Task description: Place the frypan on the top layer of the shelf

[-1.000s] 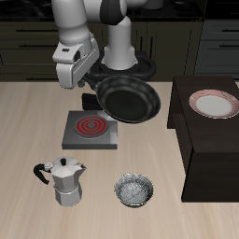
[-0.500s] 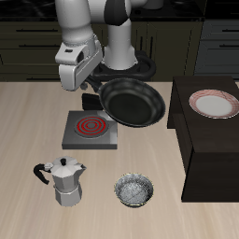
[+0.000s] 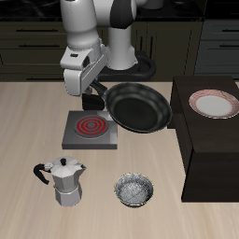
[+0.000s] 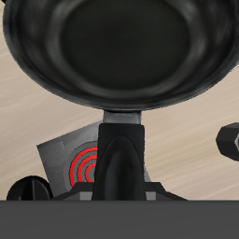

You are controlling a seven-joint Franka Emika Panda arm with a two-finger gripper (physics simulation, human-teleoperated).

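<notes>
Since the earlier frame, arm and frypan (image 3: 138,108) have shifted toward the shelf (image 3: 207,149). Exterior view: the gripper (image 3: 91,94) carries the pan by its handle, clear of the table, above the stove burner's (image 3: 91,130) edge; the pan rim now nearly reaches the shelf's near edge. A pink-rimmed plate (image 3: 214,104) occupies the top's rear; bare top remains in front. Moka pot (image 3: 64,181) and bowl (image 3: 134,189) sit well clear. Wrist view: the gripper (image 4: 119,185) is closed on the handle; the frypan (image 4: 121,47) hangs tilted beyond, burner coils (image 4: 86,164) beneath.
</notes>
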